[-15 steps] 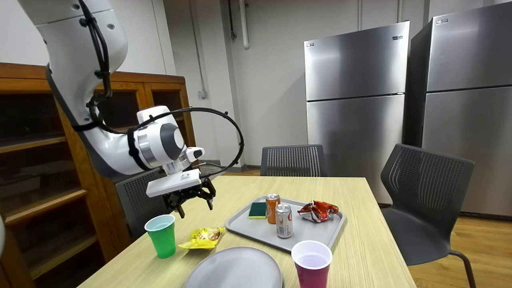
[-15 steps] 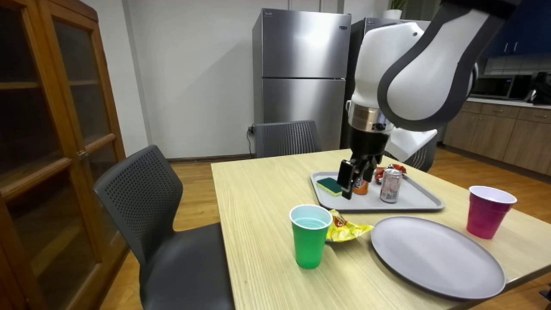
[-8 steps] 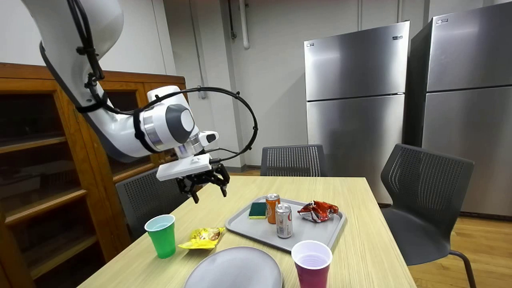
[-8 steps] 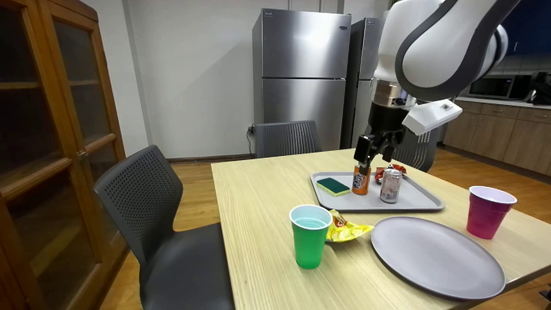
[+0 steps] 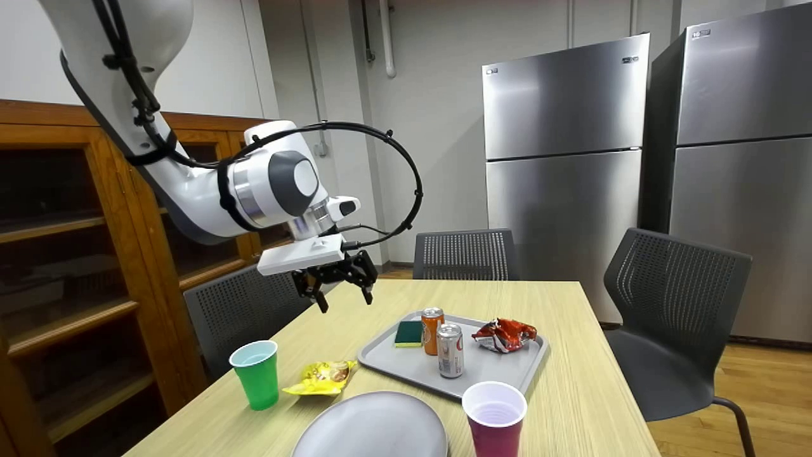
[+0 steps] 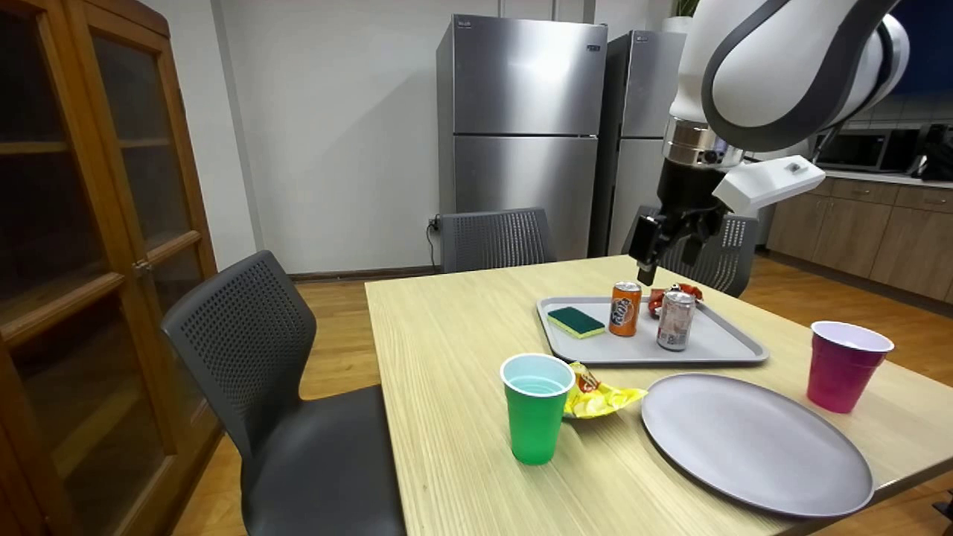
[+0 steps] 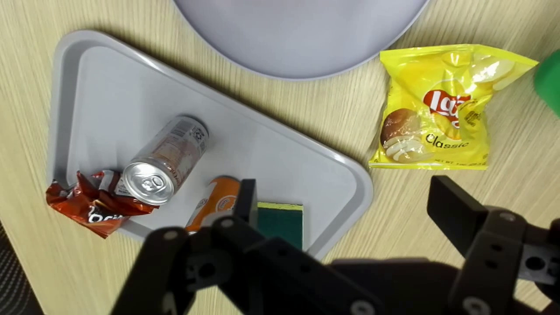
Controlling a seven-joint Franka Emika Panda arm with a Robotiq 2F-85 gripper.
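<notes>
My gripper stands open with nothing between its fingers, raised above the table in both exterior views. Below it in the wrist view lie a corner of the grey tray and bare wood. On the tray are an orange can, a silver can and a green and yellow sponge; one finger partly covers the can and sponge. A crumpled red bag rests at the tray's far side. The yellow chip bag lies flat on the table, between the tray and a green cup.
A round grey plate lies in front of the tray. Beside the plate, a magenta cup stands upright. Dark chairs surround the table. A wooden cabinet stands behind the arm, and steel refrigerators line the back.
The gripper has risen and shifted to the right in both exterior views, uncovering the orange can and sponge in one of them. It has stayed open. Objects on the table have not moved.
</notes>
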